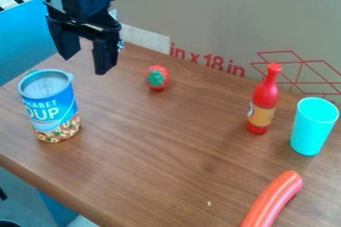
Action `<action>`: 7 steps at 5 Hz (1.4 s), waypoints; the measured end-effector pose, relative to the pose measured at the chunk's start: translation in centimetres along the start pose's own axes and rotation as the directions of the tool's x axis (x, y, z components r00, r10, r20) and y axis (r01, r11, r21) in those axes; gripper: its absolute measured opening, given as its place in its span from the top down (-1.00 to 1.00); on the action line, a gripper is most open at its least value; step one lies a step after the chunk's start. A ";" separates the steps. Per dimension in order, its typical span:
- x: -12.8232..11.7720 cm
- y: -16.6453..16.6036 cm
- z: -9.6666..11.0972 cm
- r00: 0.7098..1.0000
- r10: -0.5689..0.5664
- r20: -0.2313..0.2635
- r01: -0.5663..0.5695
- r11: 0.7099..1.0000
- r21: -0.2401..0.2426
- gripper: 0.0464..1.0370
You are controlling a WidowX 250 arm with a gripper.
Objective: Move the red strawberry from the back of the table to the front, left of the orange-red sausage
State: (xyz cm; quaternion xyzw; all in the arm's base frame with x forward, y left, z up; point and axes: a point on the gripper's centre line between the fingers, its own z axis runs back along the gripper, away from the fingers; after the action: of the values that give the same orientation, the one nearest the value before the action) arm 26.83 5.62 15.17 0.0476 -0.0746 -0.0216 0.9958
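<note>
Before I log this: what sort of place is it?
Probably a robotics lab or test bench: black claw hanging over a wood-look tabletop, cardboard panel standing behind it.

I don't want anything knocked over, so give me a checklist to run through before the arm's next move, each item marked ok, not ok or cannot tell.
1. Gripper open and empty: ok, jaws apart, nothing between them.
2. Soup can, nearest the gripper, standing upright: ok.
3. Enough height to pass over the can: cannot tell from this one angle.
4. Red bottle and turquoise cup upright: ok, side by side with a narrow gap.
5. Strawberry free of other things: ok, bare table around it.
6. Sausage wholly in view: not ok, cut off at the bottom edge.
</note>
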 end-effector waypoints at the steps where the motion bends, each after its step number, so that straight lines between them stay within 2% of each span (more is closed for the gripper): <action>1: -0.1 -0.1 -0.7 1.000 0.005 -0.023 -0.005 1.000 -0.009 -0.95; 2: 4.2 0.9 -2.2 0.988 0.153 -0.005 -0.153 0.984 -0.086 -0.95; 3: 7.1 1.9 -2.5 0.970 0.243 -0.008 -0.241 0.959 -0.146 -0.95; 4: 9.5 2.3 -3.2 0.957 0.289 -0.028 -0.290 0.945 -0.151 -0.95; 5: 11.1 2.5 -4.6 0.928 0.362 -0.091 -0.372 0.918 -0.135 -0.95; 6: 12.1 2.8 -6.3 0.884 0.441 -0.155 -0.459 0.881 -0.114 -0.95; 7: 12.7 3.0 -8.5 0.805 0.538 -0.252 -0.576 0.810 -0.113 -0.95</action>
State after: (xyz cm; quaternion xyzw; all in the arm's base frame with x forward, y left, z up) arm 40.79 8.70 8.97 -0.0664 0.0216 0.2710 0.9600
